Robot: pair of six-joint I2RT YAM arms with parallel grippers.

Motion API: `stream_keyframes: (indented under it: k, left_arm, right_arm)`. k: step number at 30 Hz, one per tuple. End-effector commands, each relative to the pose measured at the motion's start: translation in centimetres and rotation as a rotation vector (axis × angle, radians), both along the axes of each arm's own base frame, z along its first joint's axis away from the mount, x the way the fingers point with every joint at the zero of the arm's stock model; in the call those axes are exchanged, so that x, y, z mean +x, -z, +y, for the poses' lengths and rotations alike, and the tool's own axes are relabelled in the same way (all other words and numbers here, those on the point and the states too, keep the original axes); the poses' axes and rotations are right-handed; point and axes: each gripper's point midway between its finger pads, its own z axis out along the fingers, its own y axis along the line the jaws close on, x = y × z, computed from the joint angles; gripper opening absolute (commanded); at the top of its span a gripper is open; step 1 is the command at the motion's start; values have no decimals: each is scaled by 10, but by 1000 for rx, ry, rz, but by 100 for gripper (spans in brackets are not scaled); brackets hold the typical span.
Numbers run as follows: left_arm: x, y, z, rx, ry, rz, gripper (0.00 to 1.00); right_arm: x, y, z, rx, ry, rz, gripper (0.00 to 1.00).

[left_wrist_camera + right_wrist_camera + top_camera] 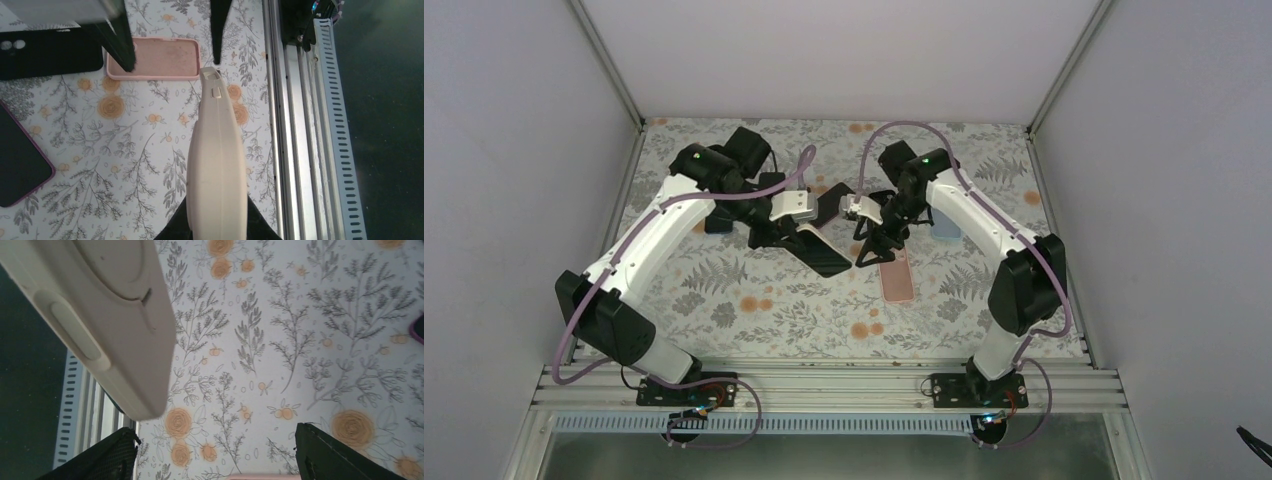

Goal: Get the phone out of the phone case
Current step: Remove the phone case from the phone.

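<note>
A robot lab: plain white walls (824,50) box in a flowery surface (774,320), and a left arm (654,230) and right arm (979,215) are bolted to a metal rail (824,385).

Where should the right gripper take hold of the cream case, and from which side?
On the cream case, probably the free end, from opposite the left gripper shut on its other end: that end juts out clear of the table.
</note>
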Motion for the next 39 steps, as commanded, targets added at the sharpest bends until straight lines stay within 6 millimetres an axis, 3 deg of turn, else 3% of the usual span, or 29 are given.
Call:
stream_keyframes:
  k: [1,20,24,33,39]
  left_arm:
    - [5,-23,-9,-75,-2,-23,2]
    - [-3,-28,-9,-100,7,-19,2]
    - [-6,-27,-11,-119,21,2,2]
    - [-34,-52,-29,-299,144,54,2]
    - [-42,-55,-41,-358,207,98,2]
  right_arm:
    - [-15,1,9,22,-29,40,78]
    - [4,7,11,17,-1,-15,72]
    - [17,0,16,38,27,-44,70]
    - [79,-11,38,75,199,-164,74]
    - [94,-28,51,160,256,-201,79]
